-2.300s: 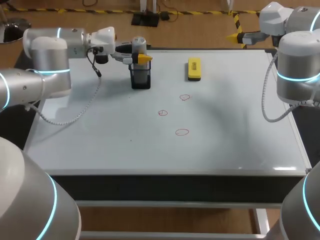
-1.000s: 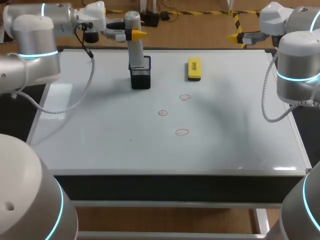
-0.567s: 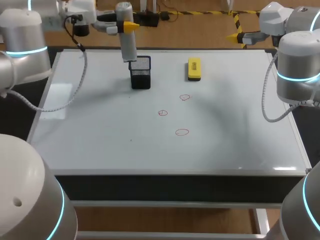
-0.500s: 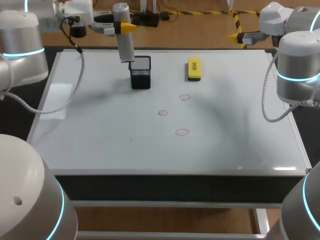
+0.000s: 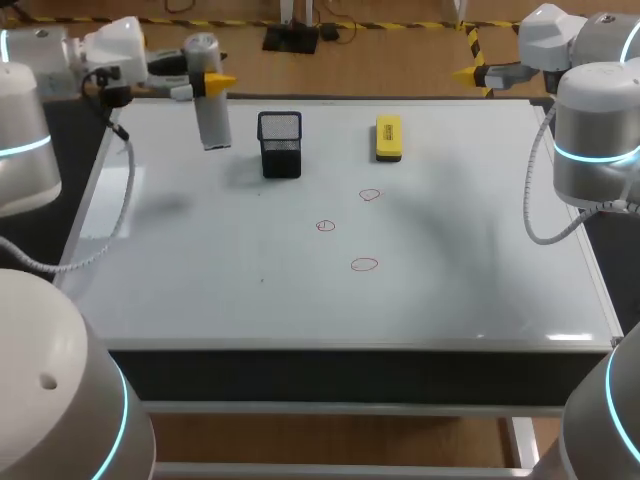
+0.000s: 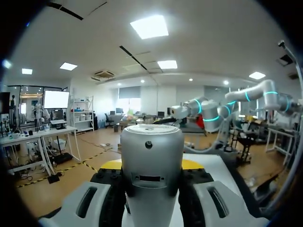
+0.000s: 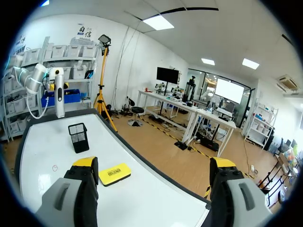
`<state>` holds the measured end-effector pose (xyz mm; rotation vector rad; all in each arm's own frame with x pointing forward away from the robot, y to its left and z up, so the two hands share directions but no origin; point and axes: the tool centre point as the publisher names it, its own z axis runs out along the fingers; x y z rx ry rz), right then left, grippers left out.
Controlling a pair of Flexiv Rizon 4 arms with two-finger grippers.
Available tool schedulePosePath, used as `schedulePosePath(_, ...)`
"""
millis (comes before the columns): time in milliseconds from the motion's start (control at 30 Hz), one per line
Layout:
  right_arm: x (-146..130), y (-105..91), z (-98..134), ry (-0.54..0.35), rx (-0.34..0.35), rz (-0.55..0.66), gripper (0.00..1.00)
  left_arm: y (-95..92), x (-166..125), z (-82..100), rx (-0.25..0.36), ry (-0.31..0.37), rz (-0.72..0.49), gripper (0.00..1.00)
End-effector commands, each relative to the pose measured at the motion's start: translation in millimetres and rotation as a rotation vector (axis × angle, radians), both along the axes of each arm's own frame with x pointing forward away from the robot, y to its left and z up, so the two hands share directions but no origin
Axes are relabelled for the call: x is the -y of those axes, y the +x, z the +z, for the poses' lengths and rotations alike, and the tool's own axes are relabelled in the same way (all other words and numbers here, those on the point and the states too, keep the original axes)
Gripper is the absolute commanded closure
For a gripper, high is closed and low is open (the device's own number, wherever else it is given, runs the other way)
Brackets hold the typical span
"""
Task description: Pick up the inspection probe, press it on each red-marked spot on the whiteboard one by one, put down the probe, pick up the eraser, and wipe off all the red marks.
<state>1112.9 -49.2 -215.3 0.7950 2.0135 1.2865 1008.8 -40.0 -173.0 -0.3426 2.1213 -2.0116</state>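
The pick-up step looks done, and the carry to the first red mark is the step in hand. The left gripper (image 5: pixel 205 80) is closed on the inspection probe (image 5: pixel 210 100), one yellow-tipped finger on each side of its upper body. In the left wrist view the probe (image 6: pixel 151 161) fills the gap between the fingers (image 6: pixel 111 189), so the hold looks firm. The probe hangs clear above the whiteboard (image 5: pixel 200 250), over its far left part. It is beside the black mesh holder (image 5: pixel 280 143) and not in it.

The probe's long axis stands close to vertical, with the capped end up and the working end pointing down at the board. Whether it leans a little I cannot tell.

The three red circles lie towards the middle of the worktop, past the holder from the probe: one (image 5: pixel 370 195) nearest the eraser, one (image 5: pixel 325 226) in the middle, one (image 5: pixel 364 264) nearest the front edge. None is touched yet.

The next move calls for carrying the probe sideways past or over the holder without clipping its rim. The axis should be kept upright, and the tip lowered straight down onto a circle.

The yellow eraser (image 5: pixel 388 138) lies flat near the far edge, well apart from the probe.

The right gripper (image 7: pixel 154 165) sits off the far right corner with its fingers spread wide, holding nothing.
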Motion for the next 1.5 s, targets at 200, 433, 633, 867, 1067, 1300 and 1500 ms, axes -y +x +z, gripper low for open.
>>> schedulePosePath(200, 0, 0.5, 0, 0.001, 0.001, 0.001, 0.00, -32.1, -28, -23.4, 0.052, -0.013, 0.133, 1.00)
schedulePosePath(433, 0, 0.5, 0, 0.001, 0.001, 0.001, 0.00, -37.0, -41, -38.8, 0.030, -0.006, 0.152, 1.00)
schedulePosePath(633, 0, 0.5, 0, 0.001, 0.001, 0.001, 0.00, -34.4, -48, -48.6, 0.007, 0.009, 0.170, 1.00)
schedulePosePath(867, 0, 0.5, 0, 0.001, 0.001, 0.001, 0.00, -34.4, -48, -48.6, 0.007, 0.009, 0.170, 1.00)
schedulePosePath(1067, -7, 15.8, 0, 0.011, -0.030, 0.167, 0.00, -34.4, -48, -48.6, 0.007, 0.009, 0.170, 1.00)
schedulePosePath(1300, -36, 45.0, -11, -0.208, -0.085, 0.649, 0.00, -34.4, -48, -48.6, 0.007, 0.009, 0.170, 1.00)
schedulePosePath(1500, -52, 46.7, -30, -0.502, -0.161, 1.010, 0.00, -34.4, -48, -48.6, 0.007, 0.009, 0.170, 1.00)
